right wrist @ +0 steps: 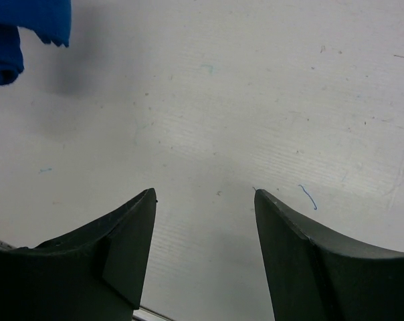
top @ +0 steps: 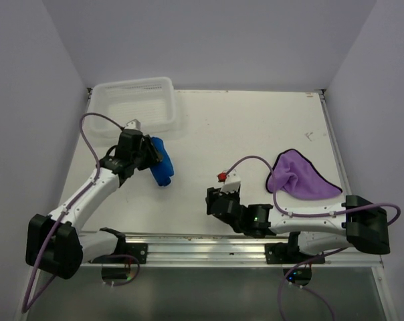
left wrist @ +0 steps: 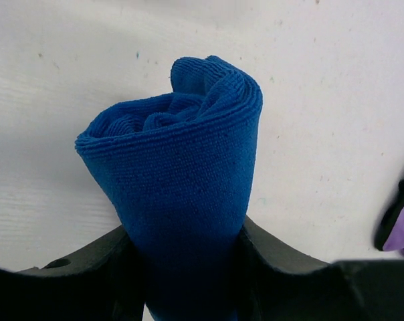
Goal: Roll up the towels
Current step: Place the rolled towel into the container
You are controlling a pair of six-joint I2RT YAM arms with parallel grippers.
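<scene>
The royal blue towel (top: 161,162) is rolled into a tight tube, and my left gripper (top: 150,154) is shut on it at the left of the table, just below the basket. In the left wrist view the roll (left wrist: 178,174) stands between both black fingers (left wrist: 275,257), its spiral end facing the camera. The light purple towel (top: 298,176) with a dark edge lies crumpled and unrolled at the right. My right gripper (top: 215,200) hangs open over bare table near the middle front, with nothing between its fingers (right wrist: 125,247). A corner of the blue roll (right wrist: 18,33) shows top left there.
A white plastic mesh basket (top: 136,105) stands at the back left, close behind the left gripper. The right arm's forearm runs along the front, just under the purple towel. A metal rail (top: 209,244) lines the near edge.
</scene>
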